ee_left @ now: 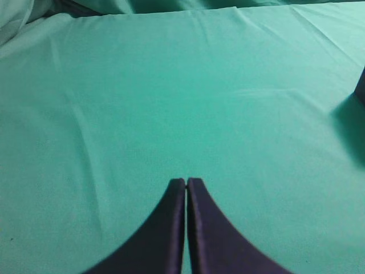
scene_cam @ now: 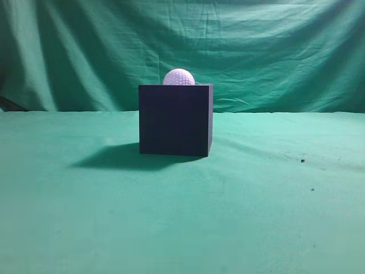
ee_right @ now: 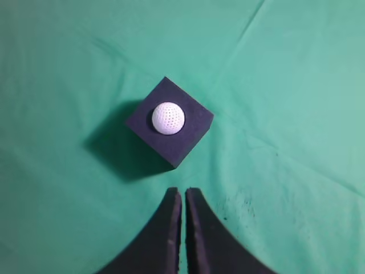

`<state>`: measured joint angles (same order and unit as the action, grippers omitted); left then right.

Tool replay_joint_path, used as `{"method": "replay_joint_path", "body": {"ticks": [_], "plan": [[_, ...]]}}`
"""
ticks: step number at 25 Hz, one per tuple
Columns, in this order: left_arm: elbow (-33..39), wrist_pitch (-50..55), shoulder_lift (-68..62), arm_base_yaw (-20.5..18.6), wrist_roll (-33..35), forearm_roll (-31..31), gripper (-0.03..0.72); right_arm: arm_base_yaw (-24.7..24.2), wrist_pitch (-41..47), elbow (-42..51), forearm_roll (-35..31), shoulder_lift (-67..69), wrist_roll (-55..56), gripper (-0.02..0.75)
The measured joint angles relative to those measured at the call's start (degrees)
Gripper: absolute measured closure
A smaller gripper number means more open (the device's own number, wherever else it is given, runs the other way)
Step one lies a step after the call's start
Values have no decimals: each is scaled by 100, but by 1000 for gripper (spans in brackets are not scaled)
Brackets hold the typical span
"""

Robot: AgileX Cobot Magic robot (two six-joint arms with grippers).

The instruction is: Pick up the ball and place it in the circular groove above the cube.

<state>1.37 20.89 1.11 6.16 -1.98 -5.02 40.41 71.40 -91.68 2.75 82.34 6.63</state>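
Note:
The white dimpled ball (scene_cam: 179,77) sits in the top of the dark navy cube (scene_cam: 175,121), which stands on the green cloth in the middle of the exterior view. The right wrist view looks down on the ball (ee_right: 168,118) seated in the cube's (ee_right: 185,140) top face. My right gripper (ee_right: 183,193) is shut and empty, high above the cloth and apart from the cube. My left gripper (ee_left: 186,182) is shut and empty over bare cloth; a dark edge of the cube (ee_left: 361,85) shows at the far right of its view. Neither gripper shows in the exterior view.
Green cloth (scene_cam: 85,217) covers the table and hangs as a backdrop (scene_cam: 274,51) behind. The cube casts a shadow to its left (scene_cam: 108,157). Small dark specks (scene_cam: 303,161) lie on the cloth at the right.

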Motion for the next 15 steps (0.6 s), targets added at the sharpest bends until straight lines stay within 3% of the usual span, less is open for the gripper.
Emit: {"method": "replay_joint_path", "body": {"ticks": [8,15], "plan": [[0,0,0,0,0,0,688,0,-48,1381,0,-1959,200,738],[0,0,0,0,0,0,688,0,-984,2991,0,-3901,199,738]]}}
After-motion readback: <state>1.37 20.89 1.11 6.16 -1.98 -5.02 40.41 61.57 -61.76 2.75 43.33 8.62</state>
